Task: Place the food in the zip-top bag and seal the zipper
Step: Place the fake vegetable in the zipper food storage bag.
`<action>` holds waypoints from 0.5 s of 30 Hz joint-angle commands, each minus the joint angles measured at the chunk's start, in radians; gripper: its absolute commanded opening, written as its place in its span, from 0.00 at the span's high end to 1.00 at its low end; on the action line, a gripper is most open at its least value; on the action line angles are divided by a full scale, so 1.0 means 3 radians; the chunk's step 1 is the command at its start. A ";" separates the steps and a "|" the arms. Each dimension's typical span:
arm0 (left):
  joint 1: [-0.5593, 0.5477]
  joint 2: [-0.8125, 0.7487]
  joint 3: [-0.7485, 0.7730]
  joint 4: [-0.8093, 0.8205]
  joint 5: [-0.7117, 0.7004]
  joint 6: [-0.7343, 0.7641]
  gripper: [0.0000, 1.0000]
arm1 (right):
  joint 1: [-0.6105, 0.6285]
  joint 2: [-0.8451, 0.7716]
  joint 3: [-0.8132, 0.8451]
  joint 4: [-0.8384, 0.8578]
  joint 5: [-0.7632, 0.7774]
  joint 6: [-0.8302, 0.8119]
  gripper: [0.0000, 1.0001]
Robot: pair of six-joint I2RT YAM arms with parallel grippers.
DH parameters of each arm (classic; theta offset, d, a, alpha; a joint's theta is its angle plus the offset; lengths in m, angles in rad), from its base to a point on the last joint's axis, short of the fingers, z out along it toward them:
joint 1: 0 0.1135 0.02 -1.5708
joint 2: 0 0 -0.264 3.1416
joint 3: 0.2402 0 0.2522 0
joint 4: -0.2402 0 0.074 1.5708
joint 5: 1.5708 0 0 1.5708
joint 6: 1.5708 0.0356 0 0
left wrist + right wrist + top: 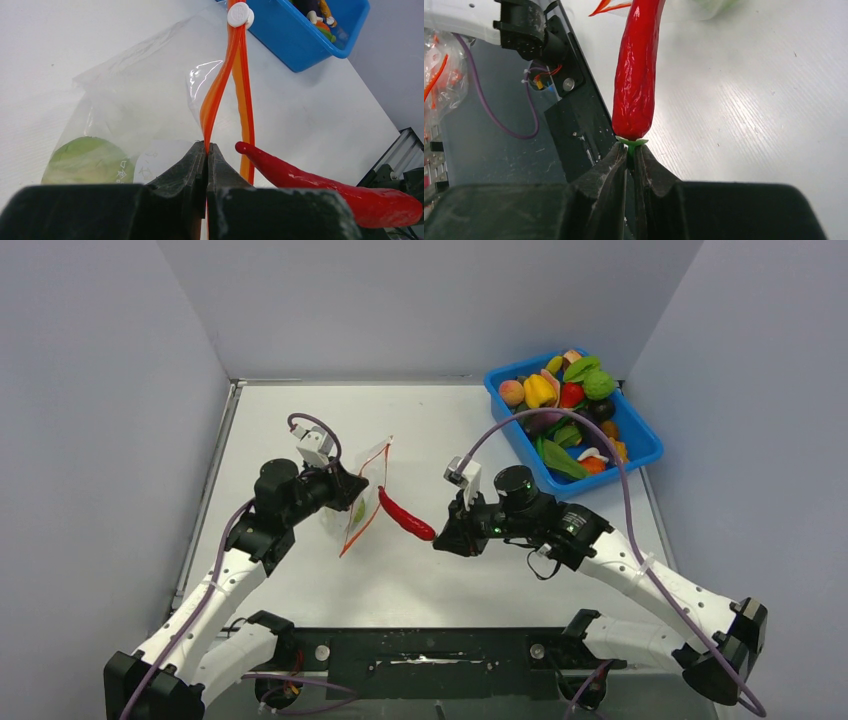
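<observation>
Left gripper (206, 147) has its two jaws pressed fully together, and between them it pinches one orange-red strip of the zipper (220, 85). By this strip it holds the zip-top bag (145, 100) up on its edge above the table (450, 580). The two strips of the zipper stand apart below the white slider (240, 15), so the mouth of the bag is open. On the bag, low down, is a green round print (85, 160).

Right gripper (630, 150) is also nearly closed, and it grips the small green stem of the red chili (636, 75). The chili reaches from this gripper toward the bag. Its pointed tip is at the bag's mouth, just beside the free strip; if it touches the strip, I cannot tell.

Well apart from the bag, on the side of the right arm, stands the blue tub (640, 445) with many more colourful toy foods (570, 405) in it.
</observation>
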 commanded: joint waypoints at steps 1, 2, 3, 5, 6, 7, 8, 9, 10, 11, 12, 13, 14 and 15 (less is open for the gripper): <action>-0.0017 -0.0026 0.0012 0.0203 0.0046 0.0046 1.00 | 0.0020 0.0067 0.0198 0.0033 0.0296 0.0177 1.00; -0.0018 -0.0032 0.0011 0.0204 0.0050 0.0043 1.00 | 0.0024 0.0104 0.0229 0.0013 0.0338 0.0208 1.00; -0.0018 -0.0035 0.0010 0.0209 0.0060 0.0043 1.00 | 0.0024 0.0144 0.0263 -0.0008 0.0388 0.0228 1.00; -0.0018 -0.0035 0.0014 0.0209 0.0094 0.0043 1.00 | 0.0022 0.0219 0.0317 -0.0045 0.0497 0.0274 0.99; -0.0021 -0.0035 0.0012 0.0213 0.0113 0.0043 1.00 | 0.0024 0.0254 0.0342 -0.0058 0.0558 0.0305 1.00; -0.0022 -0.0038 0.0008 0.0221 0.0135 0.0043 1.00 | 0.0024 0.0288 0.0366 -0.0067 0.0603 0.0355 1.00; -0.0027 -0.0039 0.0004 0.0234 0.0166 0.0039 1.00 | 0.0021 0.0330 0.0405 -0.0081 0.0644 0.0405 1.00; -0.0030 -0.0045 0.0000 0.0243 0.0186 0.0035 1.00 | 0.0020 0.0376 0.0446 -0.0096 0.0654 0.0438 1.00; -0.0033 -0.0048 -0.0005 0.0252 0.0211 0.0031 1.00 | 0.0021 0.0432 0.0495 -0.0106 0.0636 0.0454 1.00; -0.0034 -0.0048 -0.0006 0.0266 0.0232 0.0026 1.00 | 0.0022 0.0472 0.0537 -0.0115 0.0607 0.0456 0.99; -0.0035 -0.0054 -0.0012 0.0281 0.0252 0.0020 1.00 | 0.0024 0.0509 0.0575 -0.0112 0.0590 0.0467 0.99; -0.0042 -0.0059 -0.0013 0.0289 0.0269 0.0015 1.00 | 0.0023 0.0538 0.0604 -0.0102 0.0598 0.0503 0.99; -0.0043 -0.0067 -0.0015 0.0298 0.0277 0.0013 1.00 | 0.0024 0.0560 0.0622 -0.0082 0.0613 0.0540 0.99; -0.0043 -0.0071 -0.0019 0.0303 0.0285 0.0010 1.00 | 0.0022 0.0586 0.0634 -0.0057 0.0645 0.0596 0.99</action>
